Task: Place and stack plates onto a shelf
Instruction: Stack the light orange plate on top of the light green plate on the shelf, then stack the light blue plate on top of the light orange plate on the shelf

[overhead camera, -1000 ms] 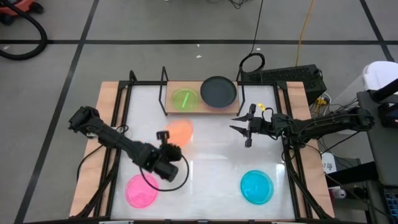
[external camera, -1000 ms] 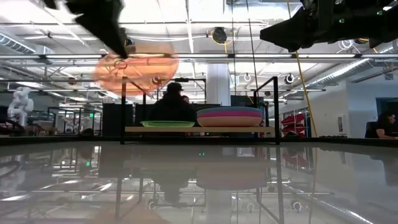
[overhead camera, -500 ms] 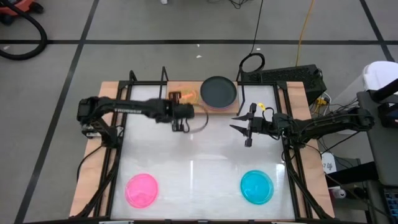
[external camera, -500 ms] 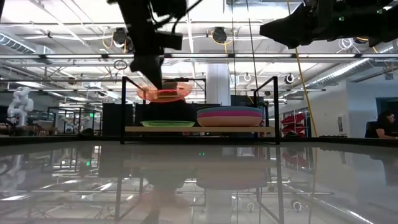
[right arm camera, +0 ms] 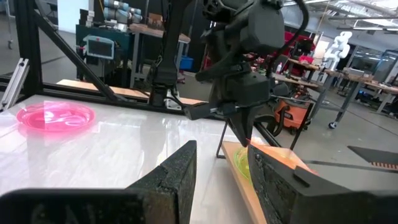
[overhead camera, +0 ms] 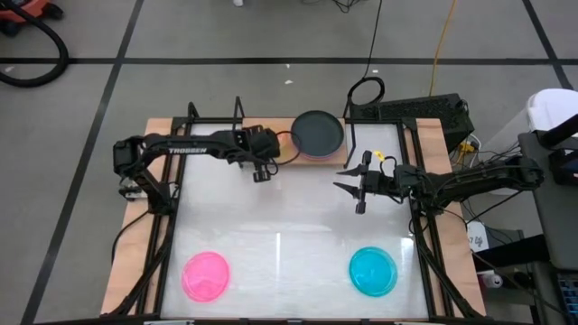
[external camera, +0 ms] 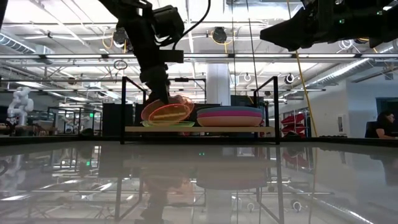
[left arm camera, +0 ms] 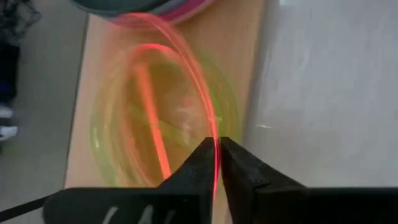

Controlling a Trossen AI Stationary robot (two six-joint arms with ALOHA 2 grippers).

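Observation:
My left gripper (overhead camera: 269, 155) is over the left half of the wooden shelf (external camera: 199, 129) at the table's far edge, shut on the translucent orange plate (external camera: 166, 112). That plate hangs tilted just above the green plate (left arm camera: 112, 155), which lies flat on the shelf board. To the right on the shelf stands a stack of plates (external camera: 229, 116) topped by the black plate (overhead camera: 317, 133). A hot pink plate (overhead camera: 206, 275) and a cyan plate (overhead camera: 373, 271) lie flat on the table. My right gripper (overhead camera: 350, 183) hovers open right of the table's centre. My left gripper pinches the orange plate's rim (left arm camera: 215, 140) between its two fingers (left arm camera: 193, 168), coming from above and pointing down. The plate hangs tilted below the fingers, over the green plate. Whether its low edge (external camera: 163, 122) touches the green plate, I cannot tell.
Black wire uprights (external camera: 122, 109) stand at the shelf's ends and beside the table's sides. Between the two table plates lies bare white tabletop (overhead camera: 289, 244). Cables and equipment sit past the right edge; people show in the room behind.
My left gripper has carried the orange plate from above the table's left middle toward the far edge, to over the shelf, and then lowered it toward the green plate. The plate, already tilted half a second ago, still hangs tilted. The right arm has kept still.

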